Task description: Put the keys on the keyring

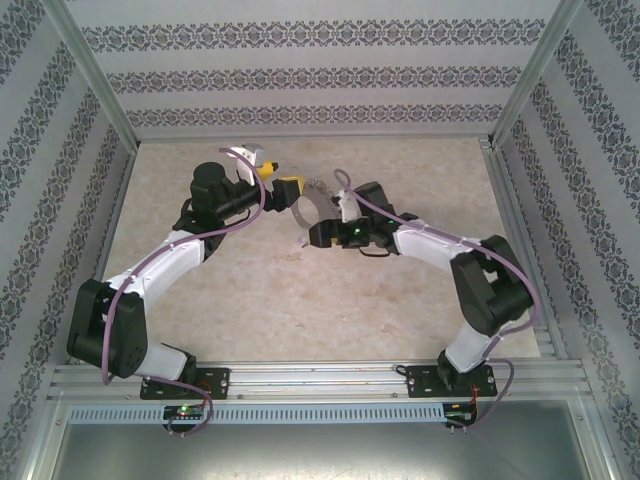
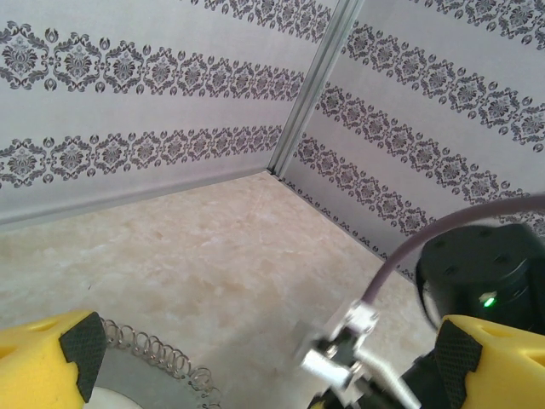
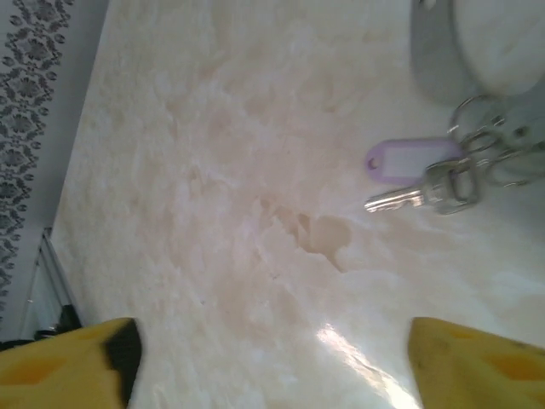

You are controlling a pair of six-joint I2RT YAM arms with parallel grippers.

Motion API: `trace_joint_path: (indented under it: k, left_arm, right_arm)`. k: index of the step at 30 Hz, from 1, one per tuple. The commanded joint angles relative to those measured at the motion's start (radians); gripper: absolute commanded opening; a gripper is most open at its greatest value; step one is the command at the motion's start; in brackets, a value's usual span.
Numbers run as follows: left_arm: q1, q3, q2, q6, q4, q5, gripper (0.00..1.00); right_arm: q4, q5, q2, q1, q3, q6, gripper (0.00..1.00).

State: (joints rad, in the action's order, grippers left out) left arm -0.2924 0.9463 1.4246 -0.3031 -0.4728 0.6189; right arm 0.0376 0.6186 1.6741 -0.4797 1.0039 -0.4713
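Lying on the table [image 3: 213, 170], the lilac-headed key [image 3: 400, 162] sits just beside the keyring [image 1: 305, 205], ahead of the right gripper [image 3: 272, 358], spread and empty, while the left gripper [image 2: 271, 345] gapes wide over the hoop's beaded edge

The keyring [image 2: 160, 351] is a large, thin silvery hoop with a beaded, coil-like edge. It sits at the far middle of the bench [image 3: 213, 170], and its exact tilt is hard to tell. The key [image 3: 413, 160] lies flat on the bench. It has a pale lilac plastic head with a white insert, and alongside it a short silver blade [image 3: 392, 202] pointing away from a cluster of small split rings [image 3: 479, 128].
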Motion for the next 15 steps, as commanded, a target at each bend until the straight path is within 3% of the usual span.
trace_joint_path:
  k: [1, 4, 9, 15]
  left_arm:
    - [0.011, 0.014, 0.004, 0.013, 0.006, -0.023, 1.00]
    - [0.011, -0.011, -0.001, 0.033, -0.005, -0.082, 1.00]
    - [0.010, -0.100, -0.033, 0.128, -0.091, -0.233, 1.00]
    - [0.012, -0.218, -0.109, 0.252, -0.155, -0.534, 1.00]
  right_arm:
    - [0.040, -0.047, -0.102, 0.044, -0.030, 0.035, 0.97]
    - [0.083, -0.115, -0.197, 0.108, -0.050, 0.058, 0.98]
    - [0.129, -0.353, -0.327, 0.218, -0.067, 0.083, 0.98]
    - [-0.044, -0.632, -0.435, 0.324, -0.159, 0.088, 0.98]
